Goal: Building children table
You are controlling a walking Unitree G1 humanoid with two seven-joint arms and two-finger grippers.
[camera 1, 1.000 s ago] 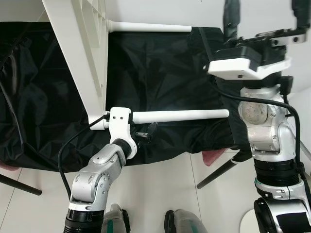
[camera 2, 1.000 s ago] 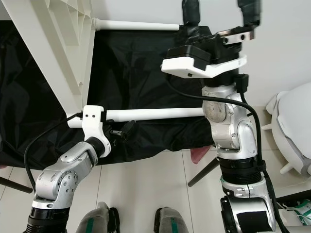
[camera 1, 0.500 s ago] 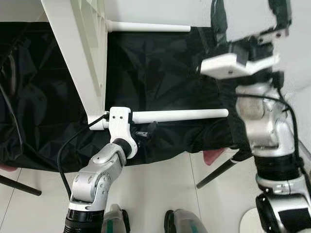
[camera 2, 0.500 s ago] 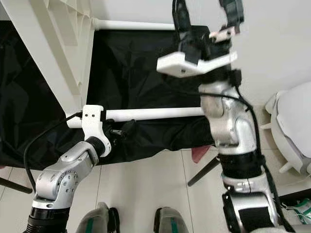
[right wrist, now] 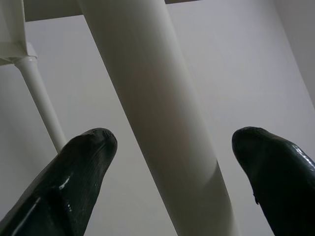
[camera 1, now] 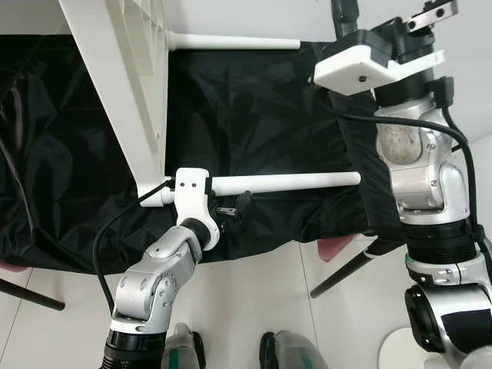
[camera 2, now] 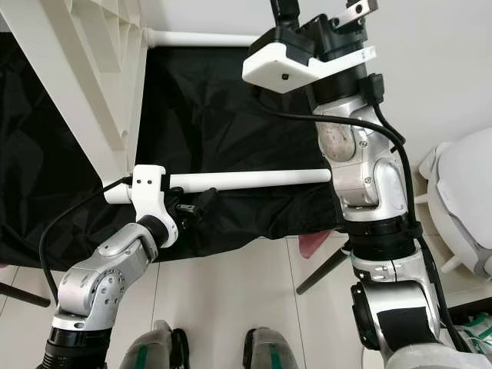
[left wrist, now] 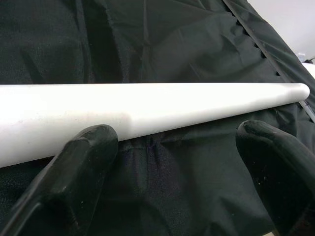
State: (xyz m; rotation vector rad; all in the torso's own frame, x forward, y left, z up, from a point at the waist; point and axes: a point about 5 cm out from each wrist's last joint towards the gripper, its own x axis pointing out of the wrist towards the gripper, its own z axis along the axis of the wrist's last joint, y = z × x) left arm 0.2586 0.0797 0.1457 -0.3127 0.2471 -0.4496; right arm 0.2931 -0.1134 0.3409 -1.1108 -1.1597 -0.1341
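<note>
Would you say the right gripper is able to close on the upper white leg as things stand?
Probably yes. The right gripper is open, its fingers on either side of the upper leg. How far the fingers reach along it cannot be judged.

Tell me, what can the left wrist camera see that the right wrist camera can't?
The left wrist view has black cloth behind a white table leg that lies across its open left gripper. The right wrist view has a pale wall and a thin second leg past its open right gripper. Both show a white leg between two black fingers.
</note>
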